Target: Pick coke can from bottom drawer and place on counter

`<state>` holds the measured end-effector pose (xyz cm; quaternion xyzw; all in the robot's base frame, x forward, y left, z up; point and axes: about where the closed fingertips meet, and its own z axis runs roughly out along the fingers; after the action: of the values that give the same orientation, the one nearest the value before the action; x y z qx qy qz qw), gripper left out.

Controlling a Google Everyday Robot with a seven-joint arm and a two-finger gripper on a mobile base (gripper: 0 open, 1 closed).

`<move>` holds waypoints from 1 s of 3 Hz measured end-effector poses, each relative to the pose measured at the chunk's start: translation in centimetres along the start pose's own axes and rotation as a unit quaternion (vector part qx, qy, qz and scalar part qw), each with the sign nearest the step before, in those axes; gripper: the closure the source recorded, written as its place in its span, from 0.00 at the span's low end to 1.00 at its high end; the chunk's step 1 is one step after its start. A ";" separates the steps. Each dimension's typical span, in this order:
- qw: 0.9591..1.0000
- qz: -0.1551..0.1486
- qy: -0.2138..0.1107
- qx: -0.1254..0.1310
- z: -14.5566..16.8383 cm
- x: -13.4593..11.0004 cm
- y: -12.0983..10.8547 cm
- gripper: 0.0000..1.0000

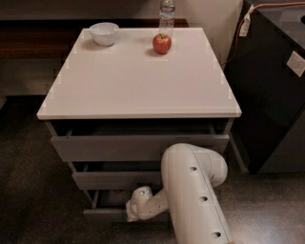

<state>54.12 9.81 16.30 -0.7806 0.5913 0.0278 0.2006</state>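
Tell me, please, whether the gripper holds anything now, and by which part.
It cannot be told. The gripper is down at the open bottom drawer, and its white end is in view, but whether it grips anything can't be made out.

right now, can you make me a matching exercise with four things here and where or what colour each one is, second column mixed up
1. bowl
2. apple
3. bottle
4. end effector

a. low down, at the open bottom drawer
b. white, back left of the counter
c. clear, at the counter's back edge
d. red, on the counter near the back

Pairs: 1-b, 2-d, 3-c, 4-a
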 end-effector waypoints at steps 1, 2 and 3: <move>1.000 0.000 0.000 0.000 0.0 0.0 0.0 1.00; 1.000 0.000 0.000 0.000 0.0 0.0 0.0 1.00; 1.000 0.000 0.000 0.000 0.0 0.0 0.0 1.00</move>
<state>54.11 9.81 16.30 -0.7806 0.5913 0.0280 0.2006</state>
